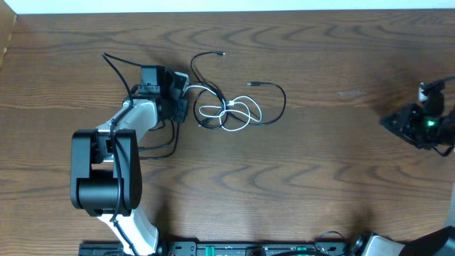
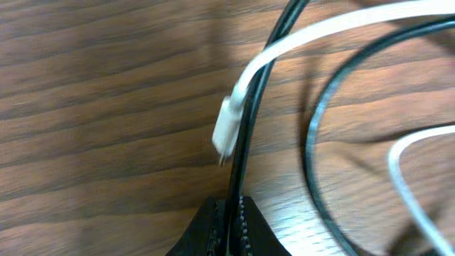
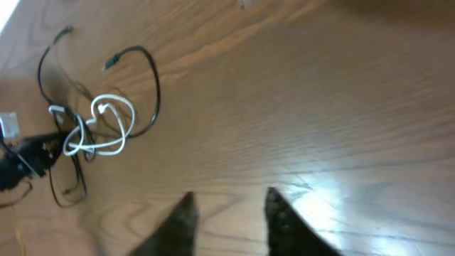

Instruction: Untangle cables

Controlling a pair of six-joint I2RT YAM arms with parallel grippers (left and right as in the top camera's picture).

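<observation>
A thin black cable and a thin white cable lie looped together on the wooden table, left of centre. My left gripper sits at the tangle's left edge and is shut on the black cable, which runs straight up from between its fingers. The white cable's plug lies against that black strand. My right gripper is far to the right, open and empty. In its wrist view the black cable and the white loops lie at the far left.
The left arm's thicker black wires trail on the table beside its wrist. The table's far edge runs along the top of the overhead view. Bare wood lies between the tangle and the right gripper.
</observation>
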